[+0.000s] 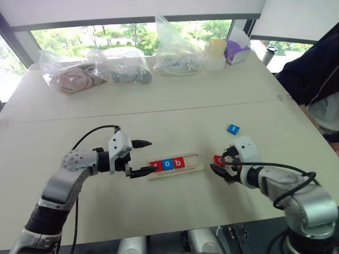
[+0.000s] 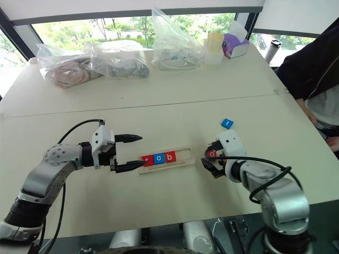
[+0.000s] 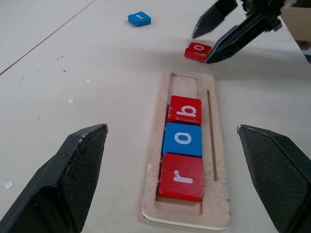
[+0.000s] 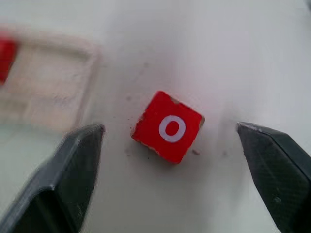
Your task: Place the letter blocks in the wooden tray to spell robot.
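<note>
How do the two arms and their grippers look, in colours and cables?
Both arms are silver-grey metal with black joint sections. Each wrist carries a white housing, and a thin black cable loops over each forearm. The left gripper and right gripper each have two black, pointed fingers.

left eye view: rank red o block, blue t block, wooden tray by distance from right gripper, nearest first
1. red o block: on the table right at the open right gripper.
2. wooden tray: toward the robot's left, holding r, o, b.
3. blue t block: farther up the table, alone.
</note>
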You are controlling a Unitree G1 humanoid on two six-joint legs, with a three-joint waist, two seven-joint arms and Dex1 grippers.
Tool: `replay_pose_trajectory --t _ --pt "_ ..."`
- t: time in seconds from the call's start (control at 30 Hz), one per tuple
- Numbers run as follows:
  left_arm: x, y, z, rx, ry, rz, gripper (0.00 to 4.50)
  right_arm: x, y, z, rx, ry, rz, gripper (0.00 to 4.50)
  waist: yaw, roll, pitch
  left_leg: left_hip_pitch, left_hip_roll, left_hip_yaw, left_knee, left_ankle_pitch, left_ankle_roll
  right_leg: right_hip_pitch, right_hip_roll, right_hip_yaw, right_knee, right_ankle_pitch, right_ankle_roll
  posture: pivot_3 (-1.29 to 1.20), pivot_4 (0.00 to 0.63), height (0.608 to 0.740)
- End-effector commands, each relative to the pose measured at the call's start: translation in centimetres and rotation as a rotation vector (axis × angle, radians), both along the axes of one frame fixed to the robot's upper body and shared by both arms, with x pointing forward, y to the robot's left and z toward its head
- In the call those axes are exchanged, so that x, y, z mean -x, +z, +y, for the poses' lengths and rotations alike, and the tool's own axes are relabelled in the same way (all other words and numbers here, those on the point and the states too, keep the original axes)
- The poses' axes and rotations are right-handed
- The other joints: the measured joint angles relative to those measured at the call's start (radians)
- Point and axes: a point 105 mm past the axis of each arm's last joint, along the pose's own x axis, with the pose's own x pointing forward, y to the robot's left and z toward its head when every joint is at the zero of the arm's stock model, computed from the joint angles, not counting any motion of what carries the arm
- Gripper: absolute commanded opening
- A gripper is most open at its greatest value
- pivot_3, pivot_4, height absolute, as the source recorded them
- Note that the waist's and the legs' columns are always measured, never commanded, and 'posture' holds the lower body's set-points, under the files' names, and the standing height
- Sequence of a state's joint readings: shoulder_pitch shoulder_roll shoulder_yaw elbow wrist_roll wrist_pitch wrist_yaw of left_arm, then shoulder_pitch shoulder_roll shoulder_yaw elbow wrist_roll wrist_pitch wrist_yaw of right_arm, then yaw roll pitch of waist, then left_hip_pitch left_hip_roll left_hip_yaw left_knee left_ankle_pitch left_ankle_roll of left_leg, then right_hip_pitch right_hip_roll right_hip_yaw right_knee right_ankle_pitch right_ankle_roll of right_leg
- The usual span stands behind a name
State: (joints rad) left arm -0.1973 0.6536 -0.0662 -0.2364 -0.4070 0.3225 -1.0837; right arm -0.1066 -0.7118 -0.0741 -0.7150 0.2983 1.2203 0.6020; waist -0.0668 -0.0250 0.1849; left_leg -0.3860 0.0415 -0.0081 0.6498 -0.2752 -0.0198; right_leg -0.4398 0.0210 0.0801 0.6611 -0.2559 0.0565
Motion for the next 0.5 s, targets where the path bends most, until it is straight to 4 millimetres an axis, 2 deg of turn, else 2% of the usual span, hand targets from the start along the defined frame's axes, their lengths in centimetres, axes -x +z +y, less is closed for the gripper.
replay_pose_trajectory --t 0.03,0.13,0.3,0.5 --pt "0.7 0.7 -0.3 0.013 -0.048 -0.01 4.5 -0.5 1.0 -0.3 0.037 0.269 -0.084 4.43 -0.001 -0.001 0.0 0.0 0.0 0.0 0.0 0.0 0.0 0.0 0.0 0.0 0.0 0.0 0.0 0.0 0.15 0.74" --pt "0.9 0.8 -0.4 0.014 -0.058 -0.007 4.5 -0.7 0.3 -1.3 0.101 0.373 -0.078 4.43 -0.002 -0.001 0.001 0.002 0.001 0.0 0.0 0.0 0.0 0.001 0.001 0.0 0.0 0.001 0.002 0.0 0.15 0.74" --pt "1.2 0.9 -0.4 0.012 -0.067 -0.003 4.5 -1.4 -0.5 -1.4 0.096 0.508 -0.078 4.43 -0.001 -0.001 0.001 0.002 0.001 0.0 0.0 0.0 0.0 0.001 0.001 0.0 0.0 0.002 0.002 0.0 0.15 0.74" --pt "1.3 1.0 -0.3 0.009 -0.062 -0.007 4.5 -2.7 -1.4 -1.6 0.075 0.535 -0.079 4.43 0.001 -0.001 0.001 0.002 0.001 0.0 0.001 0.0 0.0 0.002 0.001 0.0 0.0 0.002 0.002 0.0 0.15 0.74"
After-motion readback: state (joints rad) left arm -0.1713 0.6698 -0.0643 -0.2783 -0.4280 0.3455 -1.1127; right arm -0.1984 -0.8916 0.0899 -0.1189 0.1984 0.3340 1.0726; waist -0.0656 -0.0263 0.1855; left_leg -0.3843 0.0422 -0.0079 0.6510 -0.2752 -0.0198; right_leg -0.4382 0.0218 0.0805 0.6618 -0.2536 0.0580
